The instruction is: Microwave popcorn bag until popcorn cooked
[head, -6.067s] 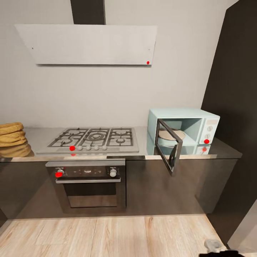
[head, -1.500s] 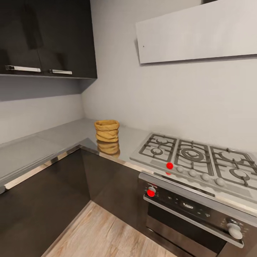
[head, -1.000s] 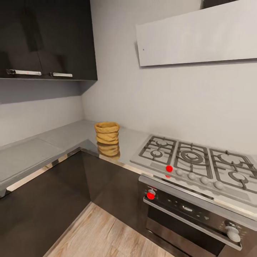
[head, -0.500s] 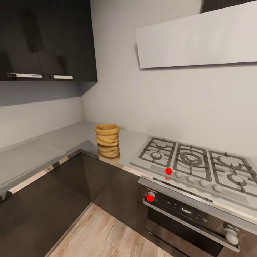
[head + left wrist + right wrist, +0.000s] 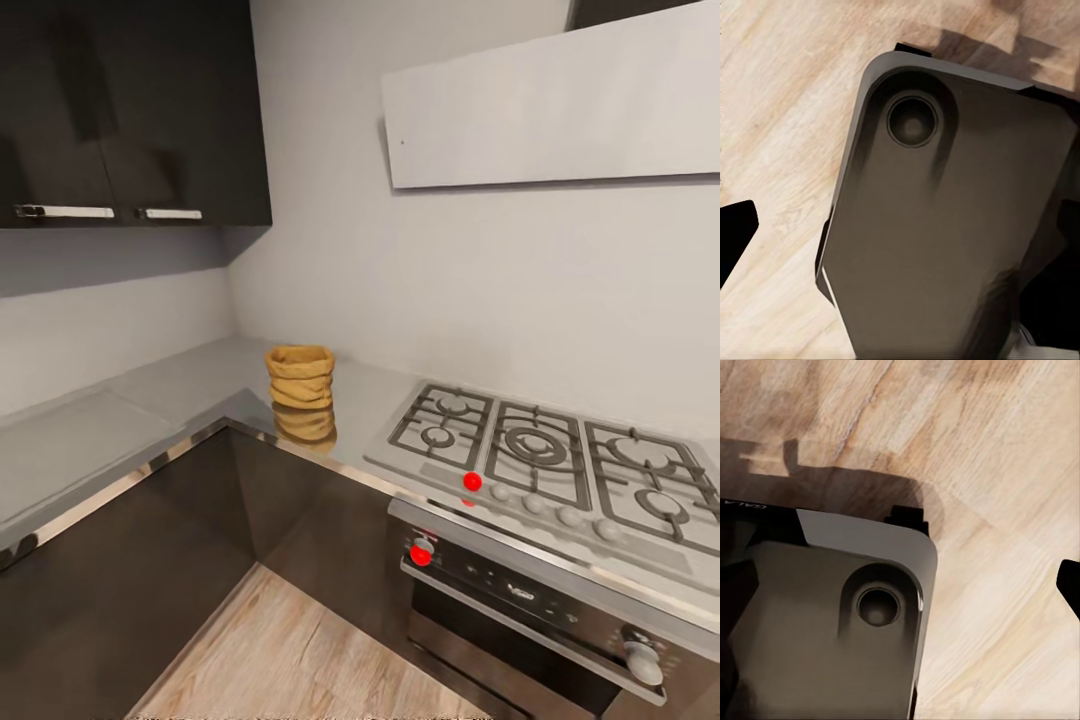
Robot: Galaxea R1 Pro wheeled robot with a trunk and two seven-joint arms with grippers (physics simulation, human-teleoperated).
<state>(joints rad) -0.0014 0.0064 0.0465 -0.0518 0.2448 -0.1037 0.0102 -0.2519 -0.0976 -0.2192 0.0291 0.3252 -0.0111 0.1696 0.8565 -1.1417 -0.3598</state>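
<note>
The popcorn bag (image 5: 300, 376) stands upright on the countertop (image 5: 190, 385) near the corner, just beside the gas hob (image 5: 545, 450) — roll closer and square up before raising an arm; neither claw's opening can be told — both wrist cameras face the robot's base over wood floor

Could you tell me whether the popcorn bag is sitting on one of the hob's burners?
No, the popcorn bag stands on the grey countertop beside the gas hob.
</note>
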